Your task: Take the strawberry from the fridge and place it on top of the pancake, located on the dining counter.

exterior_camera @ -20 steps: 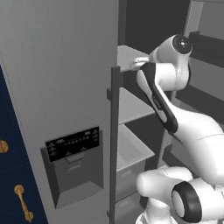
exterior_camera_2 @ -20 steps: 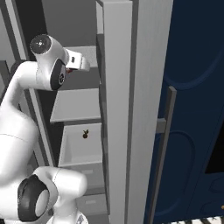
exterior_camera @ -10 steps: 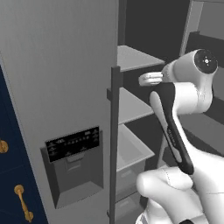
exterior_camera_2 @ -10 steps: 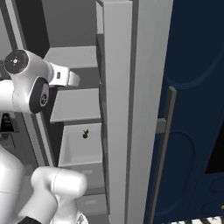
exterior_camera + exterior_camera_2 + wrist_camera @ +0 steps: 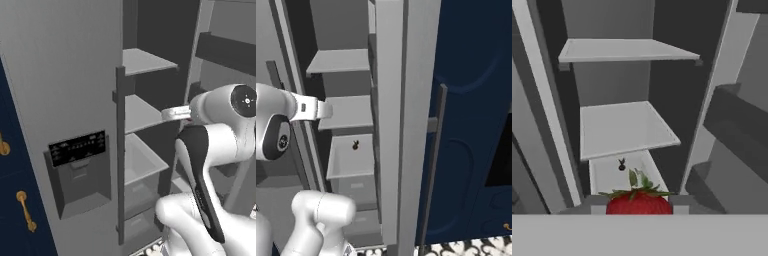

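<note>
Close up at the bottom of the hand view sits a red strawberry point(image 5: 639, 203) with green leaves, between two grey finger pads point(image 5: 597, 202), so my gripper point(image 5: 639, 207) is shut on it. The hand point(image 5: 173, 114) hovers in front of the open fridge point(image 5: 60, 75) at middle-shelf height; from the right it shows as a white hand point(image 5: 320, 108). A tiny dark berry-like thing point(image 5: 355, 145) lies in the white drawer point(image 5: 341, 167), also seen as a dark speck point(image 5: 622, 165). The pancake and dining counter are out of view.
The fridge's closed left door carries a black dispenser panel point(image 5: 79, 148) and a long handle point(image 5: 120, 150). The right door edge point(image 5: 401, 110) stands close beside my hand. Grey shelves point(image 5: 624, 127) lie ahead. Navy cabinets point(image 5: 471, 100) flank the fridge, with gold handles point(image 5: 25, 210).
My hand has dropped from upper-shelf height to middle-shelf height and drawn back out of the fridge. The dark thing in the drawer has not moved.
</note>
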### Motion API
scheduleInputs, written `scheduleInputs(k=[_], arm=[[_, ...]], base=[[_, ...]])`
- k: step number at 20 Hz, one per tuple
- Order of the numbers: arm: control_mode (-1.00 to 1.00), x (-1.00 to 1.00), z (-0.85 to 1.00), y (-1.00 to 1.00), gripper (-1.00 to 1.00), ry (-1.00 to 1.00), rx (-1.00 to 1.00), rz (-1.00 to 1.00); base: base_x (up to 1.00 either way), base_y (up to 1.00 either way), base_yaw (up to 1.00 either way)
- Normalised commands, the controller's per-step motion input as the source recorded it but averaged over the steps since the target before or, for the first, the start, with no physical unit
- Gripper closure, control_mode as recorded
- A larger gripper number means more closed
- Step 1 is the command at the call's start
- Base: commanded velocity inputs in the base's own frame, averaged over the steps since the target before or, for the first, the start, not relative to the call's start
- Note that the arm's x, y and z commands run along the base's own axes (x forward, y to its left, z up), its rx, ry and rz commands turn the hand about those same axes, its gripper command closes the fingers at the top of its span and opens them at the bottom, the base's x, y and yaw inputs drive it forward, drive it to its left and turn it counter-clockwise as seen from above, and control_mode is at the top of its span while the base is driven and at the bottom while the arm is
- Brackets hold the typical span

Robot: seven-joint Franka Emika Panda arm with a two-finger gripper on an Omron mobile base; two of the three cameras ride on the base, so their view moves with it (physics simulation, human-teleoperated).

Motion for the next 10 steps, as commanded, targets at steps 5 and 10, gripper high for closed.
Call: scheduleInputs(k=[5,10], arm=[[1.00,0.00,0.00,0.00,1.00,0.00,0.00,0.00],[1.00,0.00,0.00,0.00,1.00,0.00,0.00,0.00]], base=[[-1.00,0.05,-0.12],[-0.99,0.00,-0.51]])
